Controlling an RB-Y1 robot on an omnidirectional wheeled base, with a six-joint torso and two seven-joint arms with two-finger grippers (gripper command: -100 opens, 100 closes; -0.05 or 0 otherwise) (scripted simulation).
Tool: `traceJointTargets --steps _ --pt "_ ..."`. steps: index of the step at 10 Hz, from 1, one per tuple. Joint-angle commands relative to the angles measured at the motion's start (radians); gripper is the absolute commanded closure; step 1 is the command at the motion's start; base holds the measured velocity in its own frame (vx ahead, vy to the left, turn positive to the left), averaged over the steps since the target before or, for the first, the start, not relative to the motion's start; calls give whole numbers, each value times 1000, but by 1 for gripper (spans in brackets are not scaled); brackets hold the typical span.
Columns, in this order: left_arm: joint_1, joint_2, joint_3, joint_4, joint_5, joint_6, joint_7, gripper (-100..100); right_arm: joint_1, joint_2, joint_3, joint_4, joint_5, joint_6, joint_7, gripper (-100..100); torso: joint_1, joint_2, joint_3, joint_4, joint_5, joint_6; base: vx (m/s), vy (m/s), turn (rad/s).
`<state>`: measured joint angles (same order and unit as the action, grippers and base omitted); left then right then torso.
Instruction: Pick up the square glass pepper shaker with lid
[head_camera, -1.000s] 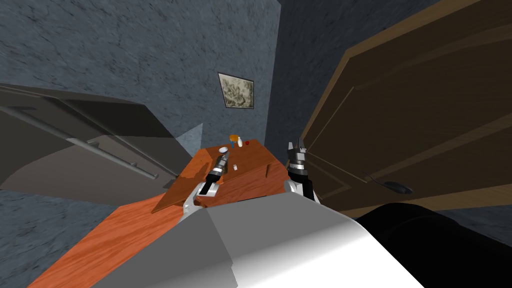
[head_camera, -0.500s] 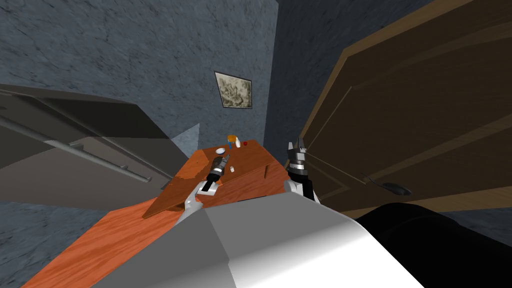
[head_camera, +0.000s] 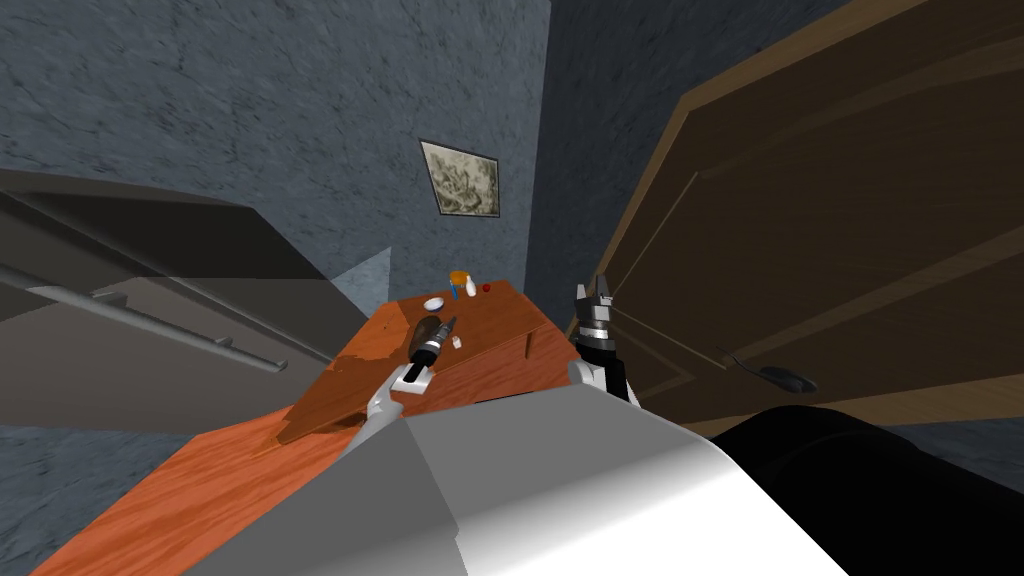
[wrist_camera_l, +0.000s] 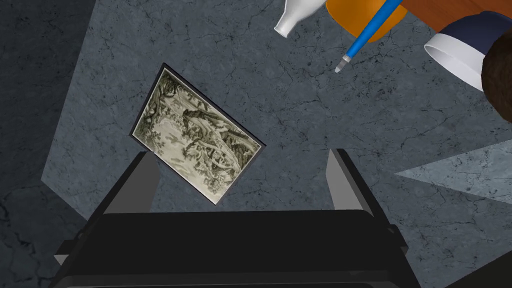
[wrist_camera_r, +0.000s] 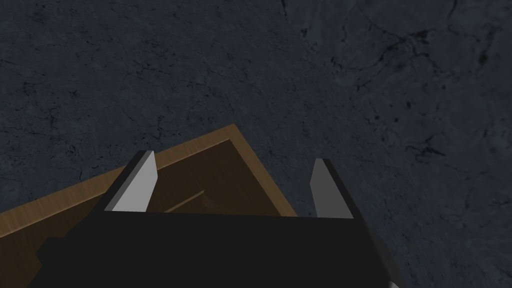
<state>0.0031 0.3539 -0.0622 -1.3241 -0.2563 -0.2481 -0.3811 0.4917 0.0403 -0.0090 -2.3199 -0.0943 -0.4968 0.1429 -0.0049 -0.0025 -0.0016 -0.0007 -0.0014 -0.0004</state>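
Hovering over table (head_camera: 500, 312), left pincer (wrist_camera_l: 242, 154) wide, empty, tiny shaker (head_camera: 457, 342) indistinct beside it, right pincer (wrist_camera_r: 233, 156) wide

The left tool (wrist_camera_l: 242, 155) and right tool (wrist_camera_r: 232, 159) are each showing two thin, light grey blades on a black box; the right forearm (head_camera: 598, 335) is showing silver bands, black and white links.

At the far end of the wooden table (head_camera: 500, 322) stand an orange cup (head_camera: 459, 279), a white bottle (head_camera: 471, 289) and a white bowl (head_camera: 433, 303). A picture (head_camera: 460, 180) hangs above.
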Motion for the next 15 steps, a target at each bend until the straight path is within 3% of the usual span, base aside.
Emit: traceJointTargets --steps 1,3,4,5,7,9,15 --pt "-10 10 8 50 -14 22 -11 -100 0 0 0 0 0 0 0 0 0 0 0 0 0 0 29 -61 -48" --pt "-21 18 14 124 -24 43 -20 -100 0 0 0 0 0 0 0 0 -1 0 0 0 0 0 41 -89 -39" --pt "-21 18 14 124 -24 43 -20 -100 0 0 0 0 0 0 0 0 0 0 0 0 0 0 22 -30 12" --pt "-32 25 20 164 -35 63 -28 -100 0 0 0 0 0 0 0 0 3 1 1 0 1 0 22 -42 -50" --pt "-32 25 20 176 -35 63 -28 -100 0 0 0 0 0 0 0 0 3 1 1 0 1 0 20 -29 -8" --pt "-42 31 26 227 -45 83 -36 -100 0 0 0 0 0 0 0 0 2 1 1 0 1 0 25 -53 -32" --pt "-83 58 52 442 -87 167 -69 -100 0 0 0 0 0 0 0 0 0 0 0 0 0 0 42 -80 -43"
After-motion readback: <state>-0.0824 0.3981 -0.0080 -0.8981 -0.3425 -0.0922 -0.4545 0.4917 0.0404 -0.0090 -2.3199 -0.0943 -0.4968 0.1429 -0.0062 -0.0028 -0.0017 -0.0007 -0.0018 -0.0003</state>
